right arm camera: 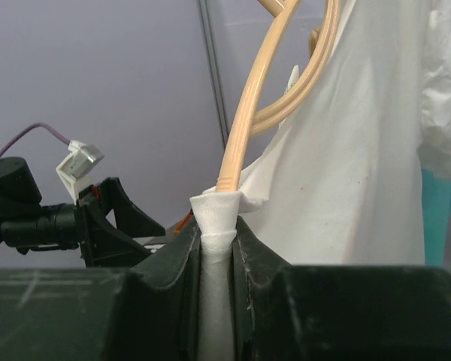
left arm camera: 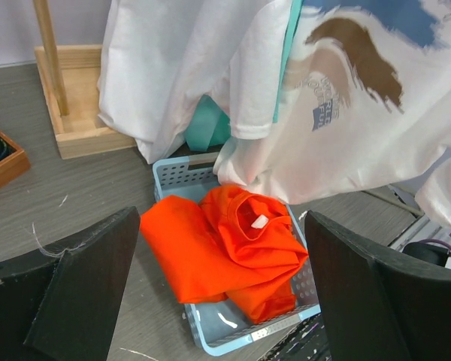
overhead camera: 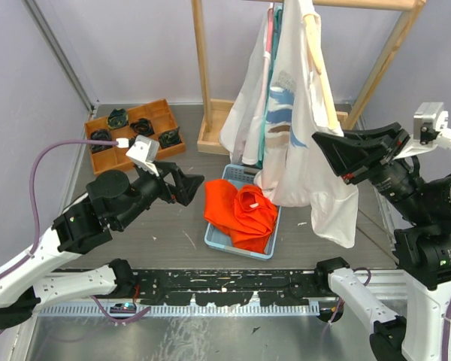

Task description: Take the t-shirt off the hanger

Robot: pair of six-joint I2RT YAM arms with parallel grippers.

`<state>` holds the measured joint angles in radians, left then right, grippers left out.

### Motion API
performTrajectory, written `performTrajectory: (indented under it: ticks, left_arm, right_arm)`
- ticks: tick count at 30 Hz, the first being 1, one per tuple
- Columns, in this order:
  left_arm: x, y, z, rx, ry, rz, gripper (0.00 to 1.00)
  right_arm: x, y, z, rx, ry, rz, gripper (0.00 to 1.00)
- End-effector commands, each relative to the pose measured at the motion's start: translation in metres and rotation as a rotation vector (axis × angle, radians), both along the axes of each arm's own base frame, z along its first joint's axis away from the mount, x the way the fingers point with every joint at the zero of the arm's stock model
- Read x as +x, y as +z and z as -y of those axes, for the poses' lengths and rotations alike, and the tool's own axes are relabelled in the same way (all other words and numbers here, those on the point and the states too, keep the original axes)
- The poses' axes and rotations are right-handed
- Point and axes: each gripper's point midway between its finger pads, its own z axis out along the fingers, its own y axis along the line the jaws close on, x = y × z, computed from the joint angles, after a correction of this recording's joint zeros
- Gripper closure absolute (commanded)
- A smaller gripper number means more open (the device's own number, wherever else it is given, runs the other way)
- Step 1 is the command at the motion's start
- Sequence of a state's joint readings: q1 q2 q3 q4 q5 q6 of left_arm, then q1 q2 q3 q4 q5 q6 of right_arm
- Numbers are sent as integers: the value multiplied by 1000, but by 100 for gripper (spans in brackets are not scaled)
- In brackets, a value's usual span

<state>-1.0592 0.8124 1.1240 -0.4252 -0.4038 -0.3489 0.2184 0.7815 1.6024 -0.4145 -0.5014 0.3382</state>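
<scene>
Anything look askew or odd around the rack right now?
The hanger hangs steeply tilted, almost on end, not level. The white t-shirt is bunched over its lower tip, where the right gripper pinches it. Below, the orange garment spills over one rim of the blue basket.

We take this for a robotics lab's test cell, not a home or a shop. Plain pale wall panels [overhead camera: 135,45] held by bare metal struts [overhead camera: 60,53] close in a grey tabletop [overhead camera: 173,241]. A left arm [overhead camera: 98,210] and a right arm [overhead camera: 421,203] are bolted to a rail [overhead camera: 225,286] at its near edge, and a purple cable [overhead camera: 34,173] loops off to the left. The rest reads as staged props: a wooden rack [overhead camera: 201,60] on the far side hung with a t-shirt [overhead camera: 301,135], a blue basket [overhead camera: 218,242] and a compartmented wooden tray [overhead camera: 135,107] at far left.
</scene>
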Motion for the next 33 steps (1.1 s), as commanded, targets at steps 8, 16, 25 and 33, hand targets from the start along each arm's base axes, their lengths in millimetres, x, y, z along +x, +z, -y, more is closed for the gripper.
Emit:
performTrajectory:
  ticks: [8,16,25,33]
  left_arm:
    - [-2,17,-12,-28,26,23,2]
    - [-6,15,-19,-36,30,14,2]
    - [-9,15,-26,-55,39,13,2]
    - [0,36,-11,-70,27,78,2]
  right_arm:
    - [-48,-22,-15,-96,167,53,99]
    - [-53,-46,-27,-128,270,-2,99]
    - [-46,-61,-31,-124,292,-39,99]
    - [-20,-89,-26,-129,217,-92,99]
